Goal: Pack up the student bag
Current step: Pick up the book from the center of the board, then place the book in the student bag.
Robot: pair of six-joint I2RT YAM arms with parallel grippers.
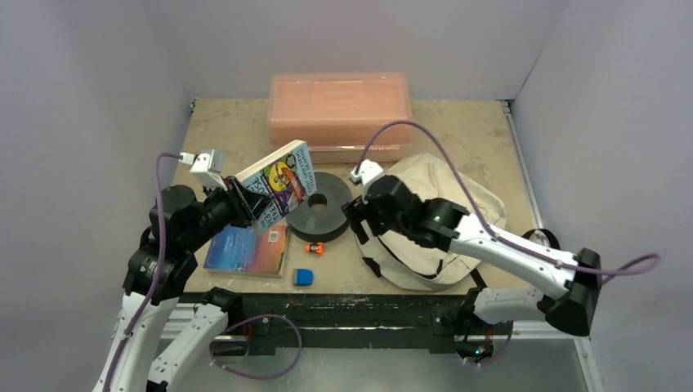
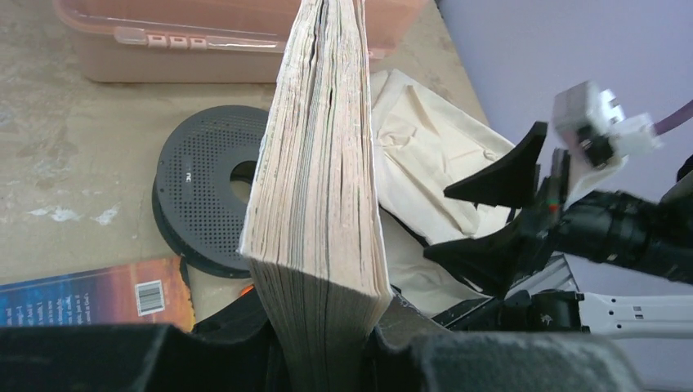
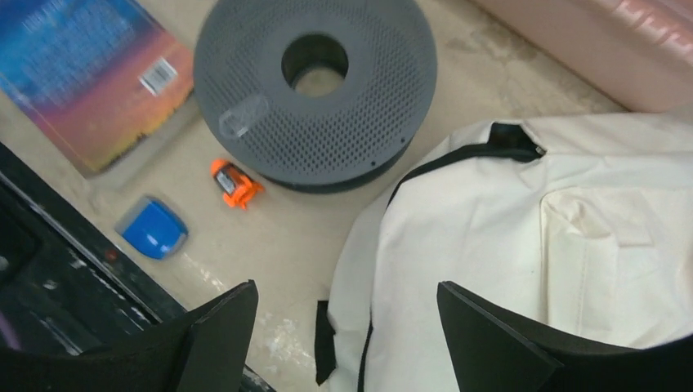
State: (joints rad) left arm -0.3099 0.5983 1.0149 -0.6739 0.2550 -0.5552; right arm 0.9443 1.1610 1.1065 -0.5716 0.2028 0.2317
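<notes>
The student bag (image 1: 429, 173), cream fabric with black straps, lies at the right of the table, and its left edge (image 3: 507, 245) sits under my right gripper. My right gripper (image 1: 358, 219) (image 3: 347, 296) hovers open over that edge with nothing between its fingers (image 2: 500, 173). My left gripper (image 1: 243, 204) (image 2: 323, 331) is shut on a thick paperback book (image 1: 283, 178), lifted and tilted above the table. Its page edges (image 2: 319, 163) face the left wrist camera. A second book (image 1: 245, 250) (image 3: 90, 73) lies flat at the front left.
A grey perforated disc (image 1: 319, 211) (image 3: 319, 98) (image 2: 204, 188) sits between the arms. A small orange item (image 1: 314, 247) (image 3: 235, 181) and a blue one (image 1: 303, 277) (image 3: 153, 227) lie near the front edge. A salmon-pink plastic box (image 1: 339, 110) (image 2: 188, 41) stands at the back.
</notes>
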